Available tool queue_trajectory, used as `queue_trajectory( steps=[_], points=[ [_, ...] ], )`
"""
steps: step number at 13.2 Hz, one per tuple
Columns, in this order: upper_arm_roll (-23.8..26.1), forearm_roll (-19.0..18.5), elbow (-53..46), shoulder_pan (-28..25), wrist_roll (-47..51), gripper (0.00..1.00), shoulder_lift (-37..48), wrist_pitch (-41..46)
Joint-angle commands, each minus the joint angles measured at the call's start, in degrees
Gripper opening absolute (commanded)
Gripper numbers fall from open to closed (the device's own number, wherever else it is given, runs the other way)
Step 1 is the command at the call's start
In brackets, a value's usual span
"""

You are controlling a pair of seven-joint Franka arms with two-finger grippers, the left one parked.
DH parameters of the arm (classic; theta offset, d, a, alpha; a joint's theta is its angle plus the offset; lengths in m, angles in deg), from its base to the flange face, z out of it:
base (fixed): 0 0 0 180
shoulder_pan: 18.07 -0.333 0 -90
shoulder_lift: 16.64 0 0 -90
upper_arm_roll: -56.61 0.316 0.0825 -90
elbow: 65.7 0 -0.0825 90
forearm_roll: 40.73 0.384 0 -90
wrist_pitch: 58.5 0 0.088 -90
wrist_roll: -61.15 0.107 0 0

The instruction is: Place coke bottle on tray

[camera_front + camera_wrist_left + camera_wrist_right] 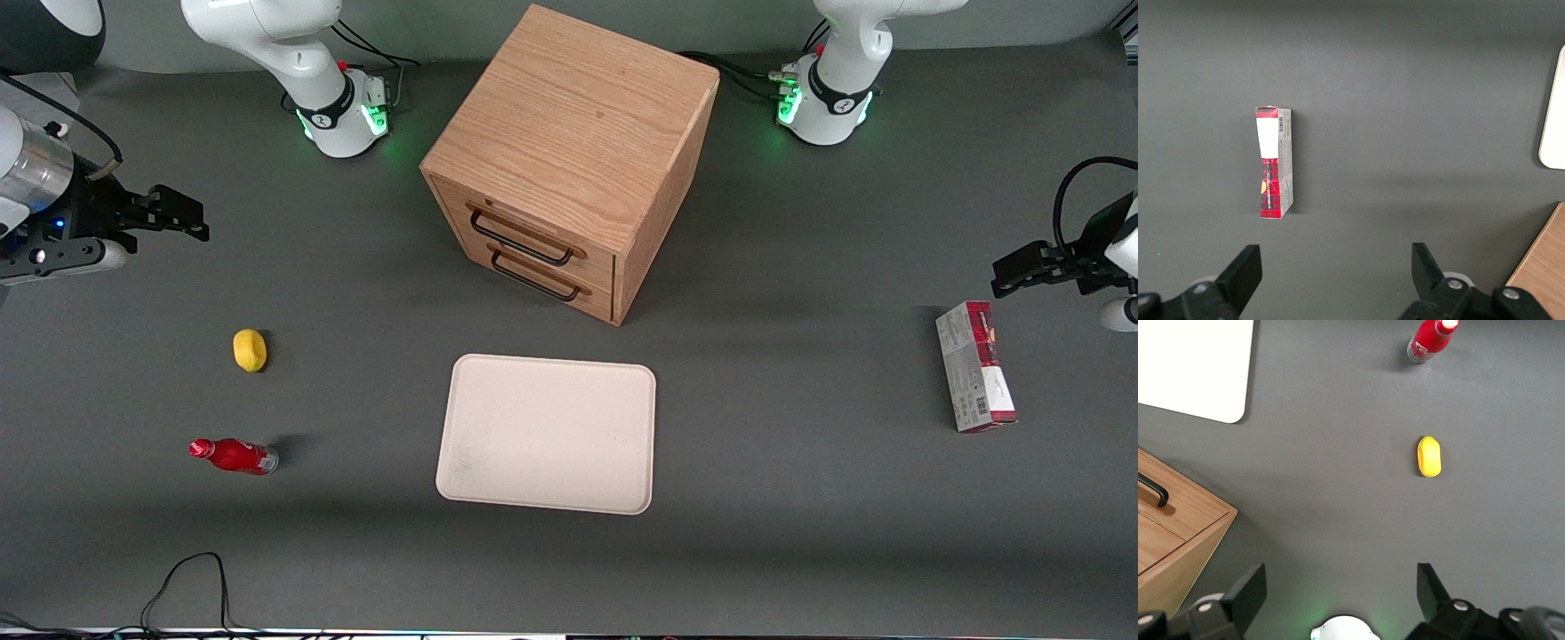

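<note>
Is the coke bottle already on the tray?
No, the coke bottle stands on the table beside the bare tray, and the open gripper hovers apart from both.

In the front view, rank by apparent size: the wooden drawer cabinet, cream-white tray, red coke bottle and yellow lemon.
1. Wooden two-drawer cabinet, though its height brings it nearer the camera.
2. Cream-white rectangular tray.
3. Small red coke bottle.
4. Yellow lemon, only slightly smaller.
The open gripper hovers above the table, nearer to the camera than the lemon.

Lemon (250, 349) lies between end effector (182, 224) and coke bottle (235, 456).
</note>
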Motion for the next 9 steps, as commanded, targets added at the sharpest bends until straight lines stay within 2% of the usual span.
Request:
queue_trajectory(
  steps=[1,9],
  points=[
    [0.6,0.1,-1.7,0.7,-0.9,1.00,-0.3,1.7],
    [-0.1,0.1,-4.2,1.6,-1.6,1.00,-2.4,1.8]
  ],
)
